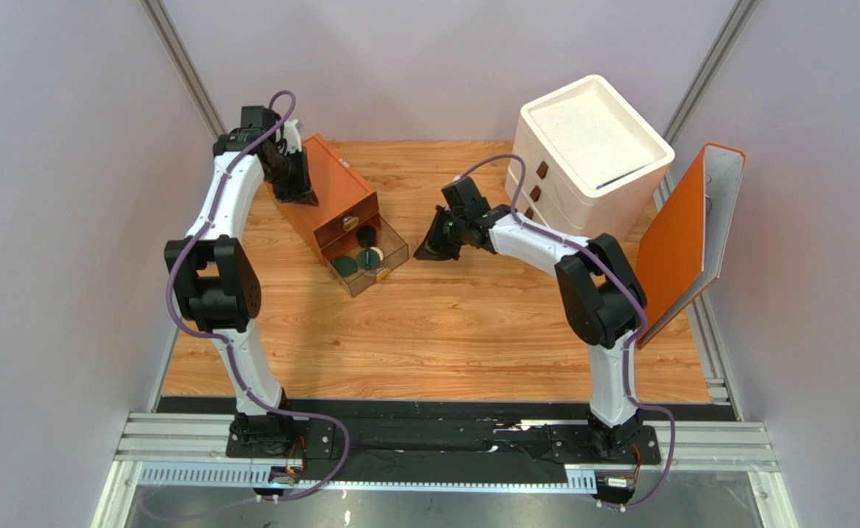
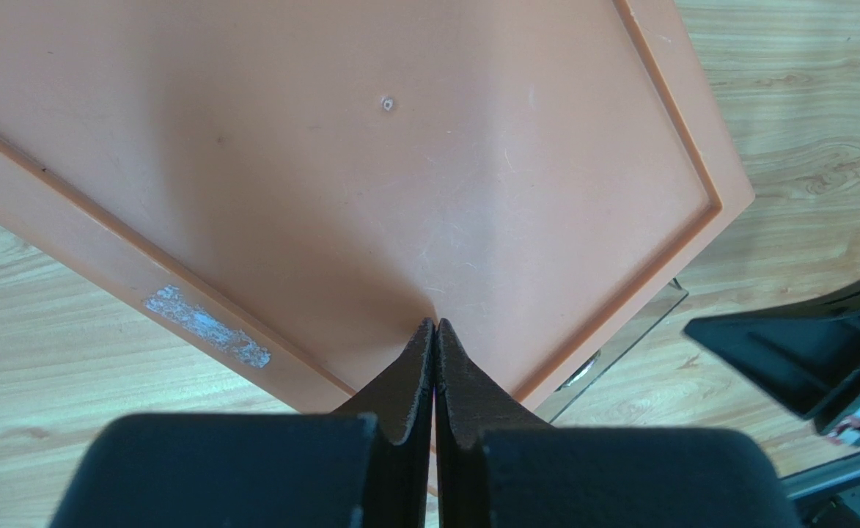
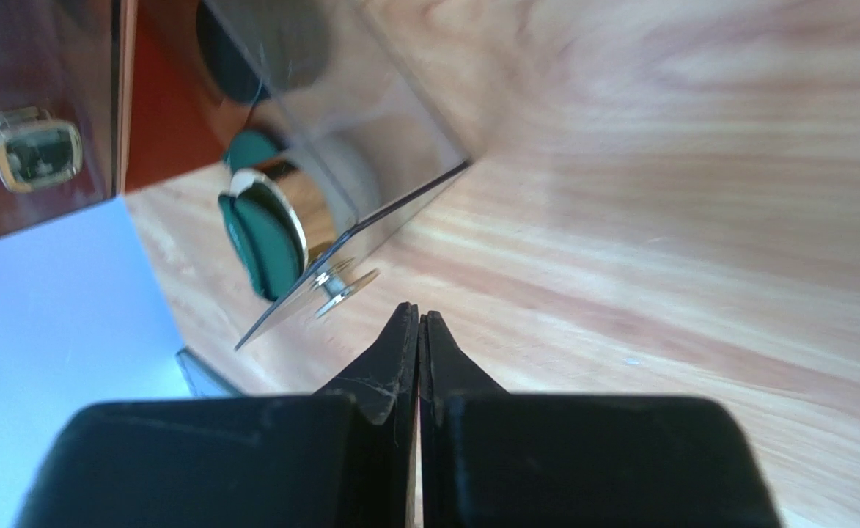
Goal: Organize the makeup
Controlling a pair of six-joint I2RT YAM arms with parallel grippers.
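Observation:
The orange drawer box (image 1: 329,193) stands at the back left with its clear lower drawer (image 1: 385,264) pulled out. In the drawer lie a dark green compact (image 1: 345,265), a gold-rimmed round jar (image 1: 370,260) and a black compact (image 1: 367,235). The green compact (image 3: 256,244) and the jar (image 3: 302,198) also show in the right wrist view. The little bottles are not in view. My left gripper (image 1: 298,195) is shut and empty, its tips (image 2: 435,326) on the box's top (image 2: 379,165). My right gripper (image 1: 434,246) is shut and empty, its tips (image 3: 418,317) just off the drawer's knob (image 3: 337,286).
A white drawer unit (image 1: 588,149) stands at the back right. An orange flat panel (image 1: 687,237) leans at the right edge. Grey walls close in the table on three sides.

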